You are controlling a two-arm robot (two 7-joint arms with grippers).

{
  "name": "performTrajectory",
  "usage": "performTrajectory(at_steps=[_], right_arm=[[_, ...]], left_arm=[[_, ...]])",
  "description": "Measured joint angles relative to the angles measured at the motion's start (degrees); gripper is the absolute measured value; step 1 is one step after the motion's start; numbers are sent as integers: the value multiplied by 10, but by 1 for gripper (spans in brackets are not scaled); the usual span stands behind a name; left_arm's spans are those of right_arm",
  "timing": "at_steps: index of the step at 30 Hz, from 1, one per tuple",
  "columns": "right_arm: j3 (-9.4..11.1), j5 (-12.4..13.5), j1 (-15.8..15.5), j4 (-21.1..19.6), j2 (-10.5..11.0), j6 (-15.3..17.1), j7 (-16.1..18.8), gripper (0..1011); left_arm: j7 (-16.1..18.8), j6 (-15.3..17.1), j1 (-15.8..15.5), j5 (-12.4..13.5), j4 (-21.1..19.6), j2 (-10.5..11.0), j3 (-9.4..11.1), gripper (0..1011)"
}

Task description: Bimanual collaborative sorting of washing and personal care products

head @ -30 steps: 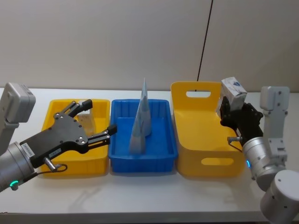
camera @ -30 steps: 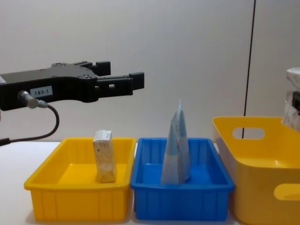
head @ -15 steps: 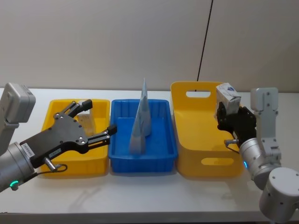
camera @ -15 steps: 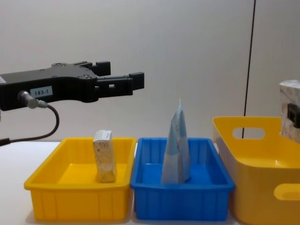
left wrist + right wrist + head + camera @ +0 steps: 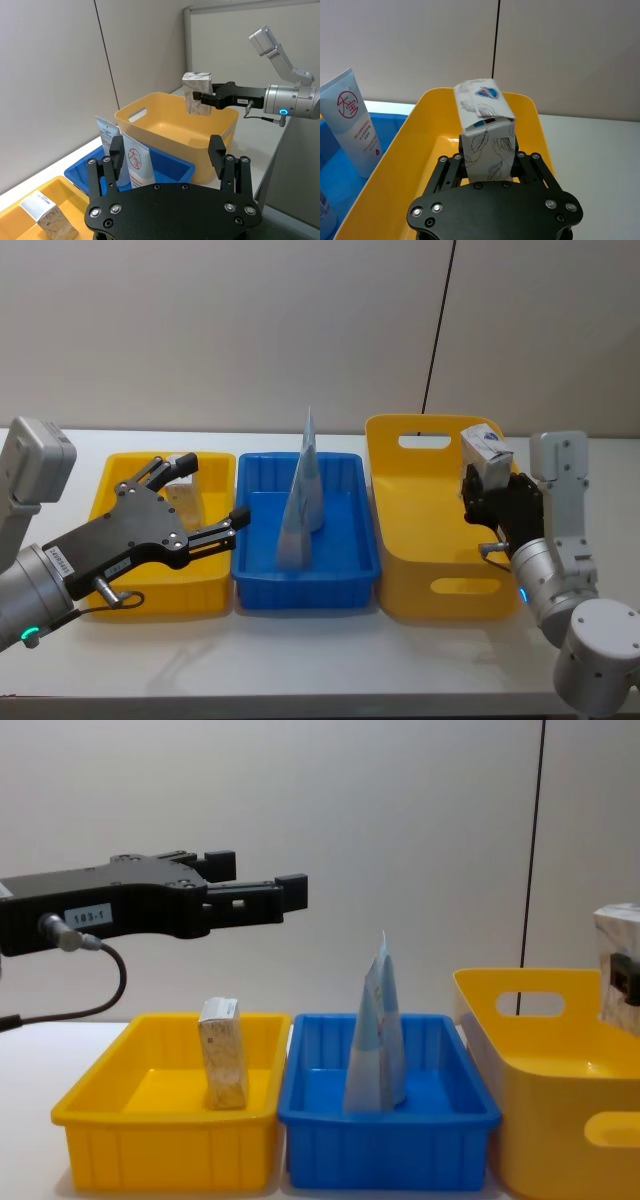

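Right gripper (image 5: 482, 482) is clamped on a grey-white leaf-patterned carton (image 5: 484, 447), holding it upright over the tall yellow plastic bin with handle slots (image 5: 420, 545). Left gripper (image 5: 212, 490) hangs above the shallow yellow plastic tray (image 5: 165, 1150), fingers spread, gripping nothing. A small tan carton (image 5: 224, 1053) stands in that tray. In the blue plastic tray (image 5: 385, 1152) between the two yellow containers stand a white tube with red logo (image 5: 138, 165) and a pale blue tapered tube (image 5: 372, 1050), side by side.

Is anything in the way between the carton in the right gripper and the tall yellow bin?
Nothing visible: the right gripper holds the leaf-patterned carton above the tall yellow bin, only air between them. The left gripper hovers open above the low yellow tray.
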Motion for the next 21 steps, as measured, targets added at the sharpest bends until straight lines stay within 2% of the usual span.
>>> performTrajectory(at_steps=[1, 3, 4, 5, 15, 16, 21], right_arm=[[0, -1, 0, 1, 0, 0, 0, 391], [0, -2, 1, 2, 0, 0, 0, 483], [0, -2, 1, 2, 0, 1, 0, 483], [0, -2, 1, 2, 0, 1, 0, 545], [-1, -4, 2, 4, -1, 2, 0, 850], [-1, -4, 2, 4, -1, 2, 0, 903], [-1, -4, 2, 5, -1, 2, 0, 995]], left_arm=[[0, 0, 0, 0, 0, 0, 0, 1002], [0, 0, 0, 0, 0, 0, 0, 1001], [0, 0, 0, 0, 0, 0, 0, 1001], [0, 0, 0, 0, 0, 0, 0, 1001], [0, 0, 0, 0, 0, 0, 0, 1001], [0, 0, 0, 0, 0, 0, 0, 1001], [0, 0, 0, 0, 0, 0, 0, 1002]])
